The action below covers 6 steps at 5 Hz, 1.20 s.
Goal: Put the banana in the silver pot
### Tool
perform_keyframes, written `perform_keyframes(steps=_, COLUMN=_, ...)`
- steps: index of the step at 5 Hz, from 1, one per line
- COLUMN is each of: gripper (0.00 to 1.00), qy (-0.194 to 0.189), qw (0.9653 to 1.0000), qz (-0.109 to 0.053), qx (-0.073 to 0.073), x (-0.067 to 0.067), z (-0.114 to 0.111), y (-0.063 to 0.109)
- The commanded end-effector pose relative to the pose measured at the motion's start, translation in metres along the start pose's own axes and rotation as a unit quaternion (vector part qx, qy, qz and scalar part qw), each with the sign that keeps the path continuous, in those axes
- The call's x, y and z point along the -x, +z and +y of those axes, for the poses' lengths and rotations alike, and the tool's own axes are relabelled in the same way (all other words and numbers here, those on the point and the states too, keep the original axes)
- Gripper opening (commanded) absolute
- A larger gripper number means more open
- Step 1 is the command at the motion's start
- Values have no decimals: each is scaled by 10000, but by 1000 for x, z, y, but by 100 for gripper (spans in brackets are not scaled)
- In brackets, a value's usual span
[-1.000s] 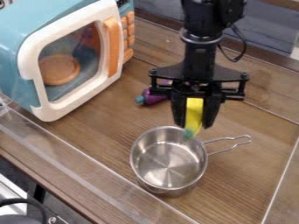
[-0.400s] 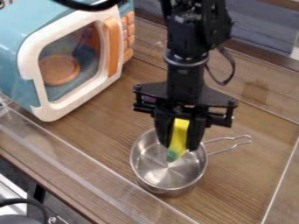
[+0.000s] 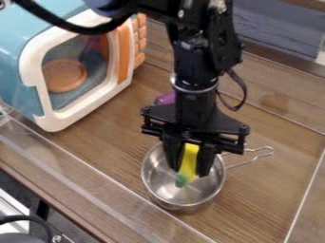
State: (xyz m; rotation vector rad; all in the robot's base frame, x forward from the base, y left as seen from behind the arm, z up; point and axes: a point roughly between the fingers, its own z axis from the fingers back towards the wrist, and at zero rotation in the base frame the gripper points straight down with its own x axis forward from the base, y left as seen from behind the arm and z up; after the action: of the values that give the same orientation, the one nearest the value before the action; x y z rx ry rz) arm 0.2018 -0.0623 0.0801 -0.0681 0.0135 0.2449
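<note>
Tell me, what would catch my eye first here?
Probably the black robot arm, whose gripper grips a yellow banana, green tip down, over the shiny silver pot in the middle of the wooden table. Next might be the blue-and-white toy microwave at the upper left, with its orange side panel.

Scene moderately bright, light soft and diffuse; exact source out of view; silver pot (image 3: 184, 180) shiny, with pale highlights on rim and inner wall, darker grey patches inside; soft shading on wooden tabletop (image 3: 108, 142) around pot; faint pale sheen along table's front strip; white door frame of toy microwave (image 3: 51, 119) brightest area, little detail in it; black robot arm (image 3: 197, 71) dark, detail partly lost, few dull glints; picture small, grainy, slightly soft overall; fine edges, such as wire handle (image 3: 248, 154), slightly fuzzy.
</note>
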Motion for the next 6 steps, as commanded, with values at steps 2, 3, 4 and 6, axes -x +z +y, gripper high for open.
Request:
perform_keyframes(steps=2, gripper=100, qy=-139, qw=9999, qz=-70, qx=34, x=-2, z=-2, y=-6)
perform_keyframes(steps=3, gripper=100, qy=-164, qw=9998, qz=-83, qx=35, x=-3, z=0, y=-14)
perform_keyframes(steps=4, gripper=100, qy=-171, qw=9998, qz=-102, qx=35, x=-4, z=1, y=-22)
perform_keyframes(steps=6, gripper=100, qy=-186, qw=9997, qz=-161, qx=48, x=-6, z=1, y=-34)
